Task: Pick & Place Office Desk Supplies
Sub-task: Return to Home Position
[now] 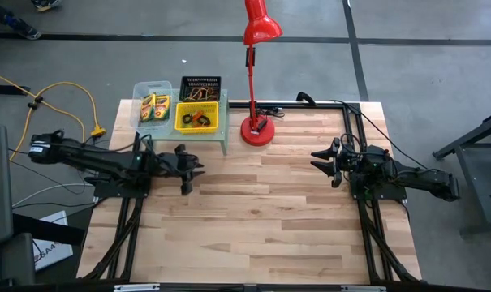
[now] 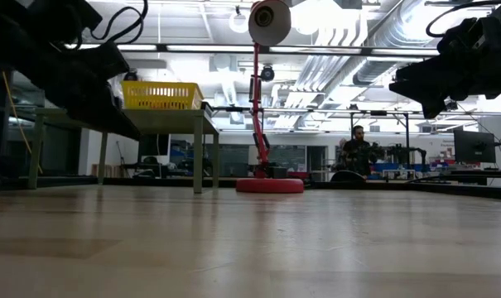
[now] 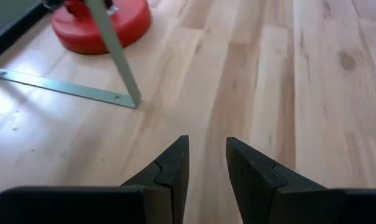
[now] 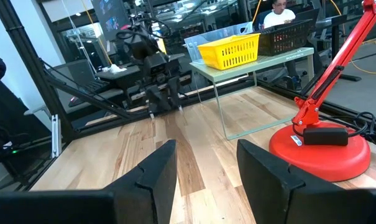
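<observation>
On the light-green rack [image 1: 180, 130] at the table's far left stand three bins. The clear bin [image 1: 153, 106] holds yellow crayon boxes. The black mesh bin [image 1: 200, 86] has small coloured pieces inside. The yellow bin [image 1: 196, 116] holds scissors [image 1: 199, 119] with red and green handles. My left gripper [image 1: 195, 167] hovers open over bare wood, just in front of the rack; the left wrist view shows its gap [image 3: 207, 163] empty. My right gripper [image 1: 316, 161] waits open at the right, above the table, its gap [image 4: 206, 171] empty.
A tall red desk lamp stands with its round base [image 1: 257, 129] right of the rack, its head [image 1: 261, 24] over the far edge. A black cable [image 1: 310, 101] runs along the far edge. Bare wood [image 1: 261, 219] lies between the arms. A person [image 2: 358, 149] is in the room behind.
</observation>
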`<move>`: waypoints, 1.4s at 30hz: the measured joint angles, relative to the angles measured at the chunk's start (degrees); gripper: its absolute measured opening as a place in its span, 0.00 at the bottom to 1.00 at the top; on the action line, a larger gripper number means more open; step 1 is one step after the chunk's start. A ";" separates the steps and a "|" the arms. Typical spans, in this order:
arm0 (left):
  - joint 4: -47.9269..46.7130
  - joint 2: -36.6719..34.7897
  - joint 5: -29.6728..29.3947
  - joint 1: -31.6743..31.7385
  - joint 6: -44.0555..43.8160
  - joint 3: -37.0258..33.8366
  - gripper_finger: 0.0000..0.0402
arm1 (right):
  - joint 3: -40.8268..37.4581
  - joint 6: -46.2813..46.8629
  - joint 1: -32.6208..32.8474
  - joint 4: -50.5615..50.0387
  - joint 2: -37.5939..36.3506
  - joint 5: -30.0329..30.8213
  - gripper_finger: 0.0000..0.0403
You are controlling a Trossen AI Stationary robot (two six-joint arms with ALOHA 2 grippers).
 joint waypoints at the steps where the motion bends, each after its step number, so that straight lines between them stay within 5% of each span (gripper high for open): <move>1: 0.23 -0.29 0.00 0.57 0.01 0.00 0.25 | 0.00 0.01 0.01 0.00 0.01 -0.01 0.39; 20: 0.66 -12.03 1.18 9.83 0.20 -4.75 0.25 | 0.00 0.01 0.01 -0.02 0.00 0.00 0.39; 42: 0.67 -28.34 8.76 4.85 4.47 -13.91 0.25 | 0.02 0.01 0.01 -0.02 0.01 0.00 0.39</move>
